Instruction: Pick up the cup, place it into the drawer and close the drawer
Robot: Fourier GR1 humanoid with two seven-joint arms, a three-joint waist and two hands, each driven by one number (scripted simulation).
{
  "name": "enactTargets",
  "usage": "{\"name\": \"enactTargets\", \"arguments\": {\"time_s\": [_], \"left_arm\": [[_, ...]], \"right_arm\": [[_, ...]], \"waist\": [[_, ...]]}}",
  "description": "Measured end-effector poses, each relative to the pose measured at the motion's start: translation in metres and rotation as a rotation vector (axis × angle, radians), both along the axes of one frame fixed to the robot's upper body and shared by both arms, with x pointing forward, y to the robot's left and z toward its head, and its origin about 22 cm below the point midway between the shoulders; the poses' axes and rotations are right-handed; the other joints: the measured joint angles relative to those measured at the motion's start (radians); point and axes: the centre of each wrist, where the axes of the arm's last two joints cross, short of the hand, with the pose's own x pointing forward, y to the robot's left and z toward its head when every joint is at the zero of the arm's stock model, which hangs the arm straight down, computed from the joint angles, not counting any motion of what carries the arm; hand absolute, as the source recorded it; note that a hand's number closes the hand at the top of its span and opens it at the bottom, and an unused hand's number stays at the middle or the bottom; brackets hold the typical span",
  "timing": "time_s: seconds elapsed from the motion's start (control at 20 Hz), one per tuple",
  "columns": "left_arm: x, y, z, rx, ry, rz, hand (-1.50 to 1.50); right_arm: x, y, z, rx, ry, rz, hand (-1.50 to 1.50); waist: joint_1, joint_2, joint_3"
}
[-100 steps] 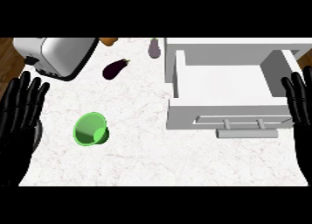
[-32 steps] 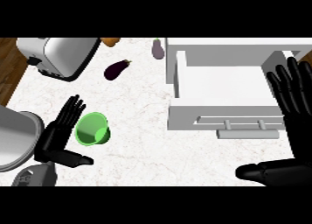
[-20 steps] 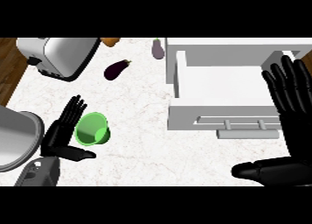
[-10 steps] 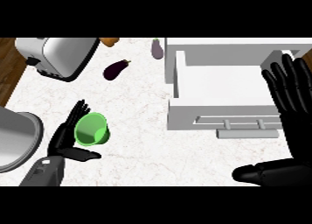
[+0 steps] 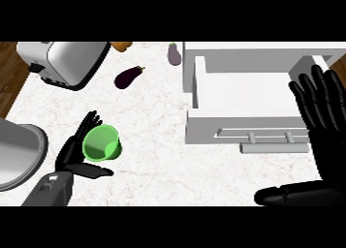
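From the head view, the green cup point(image 5: 102, 143) stands upright on the marble counter point(image 5: 154, 164), its mouth turned up toward the camera, left of the open white drawer point(image 5: 247, 104) and well apart from it. The left hand point(image 5: 79, 152) sits just beside the cup on its left, fingers straight and spread along the cup's far side, thumb stuck out below it; it cups the thing without closing on it, and whether the fingers already touch the wall is hard to tell from this angle. The step in hand is the grasp, and it looks close to ready. To do it well, the fingers should curl round the cup's side while the thumb comes up against the near side, so the cup is pinched across its body rather than nudged away over the smooth top. Since it stands upright it may tip, so closing evenly from both sides matters. The right hand point(image 5: 325, 121) rests open at the right edge over the drawer's front, fingers up. A toaster point(image 5: 64, 60) and two aubergines point(image 5: 129, 76) stand clear of the path to the drawer.
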Motion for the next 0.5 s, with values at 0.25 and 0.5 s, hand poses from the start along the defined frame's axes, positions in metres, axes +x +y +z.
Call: {"name": "enactTargets", "arguments": {"time_s": [0.25,0.5], "left_arm": [[0.007,-0.005,0.000,-0.037,0.012,0.008,-1.50],[0.010,-0.016,-0.003,-0.084,0.034,-0.018,-1.50]], "right_arm": [[-0.006,-0.001,0.001,-0.004,0.006,0.009,-1.50],[0.003,-0.011,0.004,0.000,0.005,0.007,-1.50]], "waist": [[-0.004,0.001,0.000],[-0.005,0.002,-0.001]]}}
